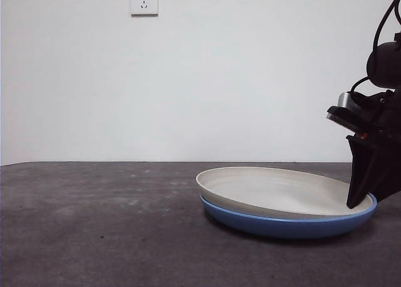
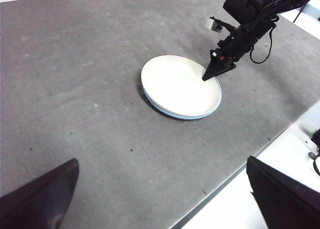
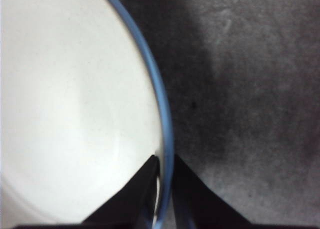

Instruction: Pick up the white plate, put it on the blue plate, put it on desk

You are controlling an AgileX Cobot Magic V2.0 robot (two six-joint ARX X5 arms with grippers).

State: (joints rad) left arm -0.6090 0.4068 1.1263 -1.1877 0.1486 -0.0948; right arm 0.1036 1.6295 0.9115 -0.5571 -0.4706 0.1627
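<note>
Resting tilted inside the blue plate [image 1: 294, 227] on the grey bench [image 1: 94, 224], the white plate [image 1: 276, 190], its far side propped up on the blue rim and its near side sunk in. Pinching the nested rims at the plates' edge, the right pincer [image 3: 164, 189], jaws drawn narrow with one inside the white plate and the other outside the blue rim; whether gripping the white plate alone or both rims together, impossible to say from here. Hanging high and well apart over the bench, the left pincer [image 2: 160, 194], jaws spread wide, holding nothing. Judging the stack as made and the setting-down as the step in hand: lowering level, keeping the pinch firm so the white plate is not sliding off, then easing the jaws apart only once the blue base is sitting flat.
</note>
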